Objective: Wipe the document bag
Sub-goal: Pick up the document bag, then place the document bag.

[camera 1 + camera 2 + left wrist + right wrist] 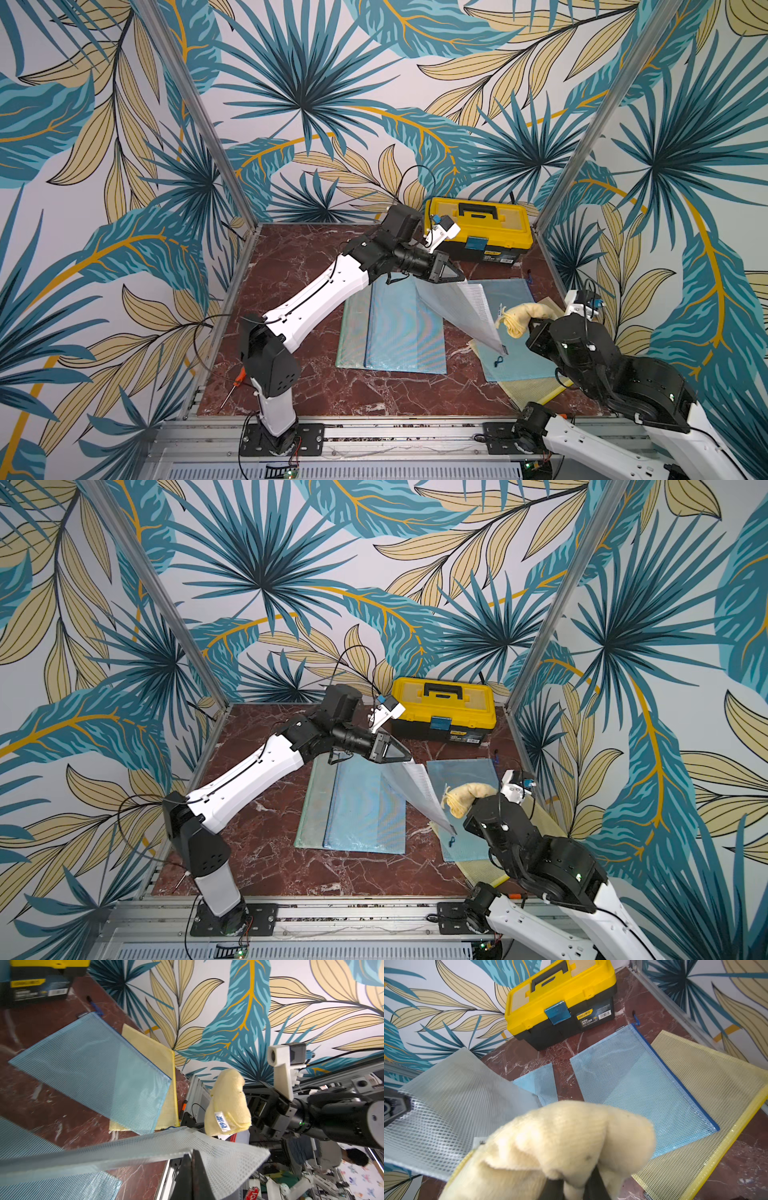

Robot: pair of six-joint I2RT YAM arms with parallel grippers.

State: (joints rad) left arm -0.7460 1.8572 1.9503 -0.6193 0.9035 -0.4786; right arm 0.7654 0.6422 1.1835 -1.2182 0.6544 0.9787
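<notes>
The left gripper point(455, 277), jaws pinched together, grips a corner of the document bag point(461, 311), a translucent whitish grid-mesh pouch. It hangs slack and tilted right of centre in both top views, its lower corner over a flat blue mesh pouch point(515, 361). The right gripper point(574, 1186) is clamped on a fluffy pale-yellow cloth point(525, 318), bunched into a lump just beside the bag's edge. Below is a red-brown veined marble tabletop point(311, 386), with a glossy yellow-and-black toolbox point(480, 226) at upper centre and leaf-patterned wallpaper point(299, 83) all round
</notes>
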